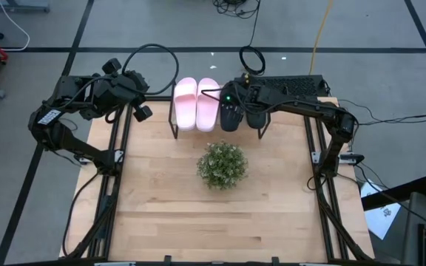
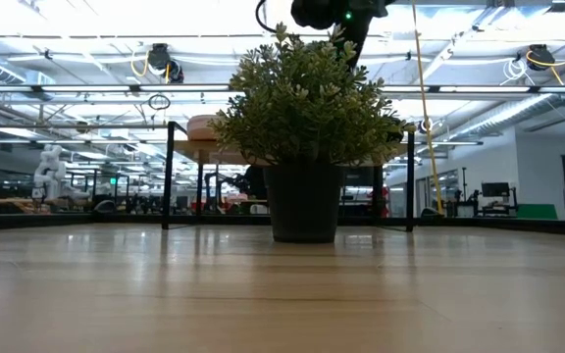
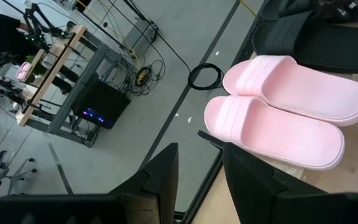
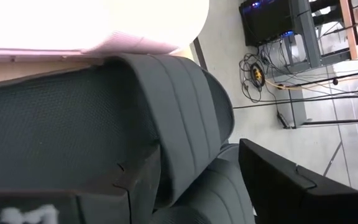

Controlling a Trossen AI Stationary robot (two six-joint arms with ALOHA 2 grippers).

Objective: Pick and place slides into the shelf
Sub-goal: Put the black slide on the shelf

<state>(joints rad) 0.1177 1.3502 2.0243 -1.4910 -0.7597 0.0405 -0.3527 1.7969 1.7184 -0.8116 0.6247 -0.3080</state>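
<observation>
The pale pink pair [image 1: 196,103] lies side by side on the shelf [image 1: 174,122] at the table's far edge, also seen in the left wrist view [image 3: 278,106]. The two black slides [image 1: 256,114] lie on the shelf to the pink pair's right. My right gripper [image 1: 231,102] hovers low over the black slide nearer the pink pair, open [image 4: 199,151], with that slide's strap [image 4: 185,118] between its fingers. My left gripper [image 1: 145,103] is open and empty [image 3: 201,152], above the table's far left corner, pointing at the pink pair. My right gripper stands astride the strap side of the black slide [image 4: 188,174]. One finger [image 4: 129,180] lies over its footbed and the other finger [image 4: 291,186] stands clear of it with a gap. Whether the first finger touches the slide, I cannot tell.
A potted green plant [image 1: 222,164] stands mid-table, just in front of the shelf, and blocks the middle of the low view [image 2: 302,108]. The wooden tabletop [image 1: 198,222] stretches toward the near edge. Cables lie on the floor beyond the shelf [image 1: 251,59].
</observation>
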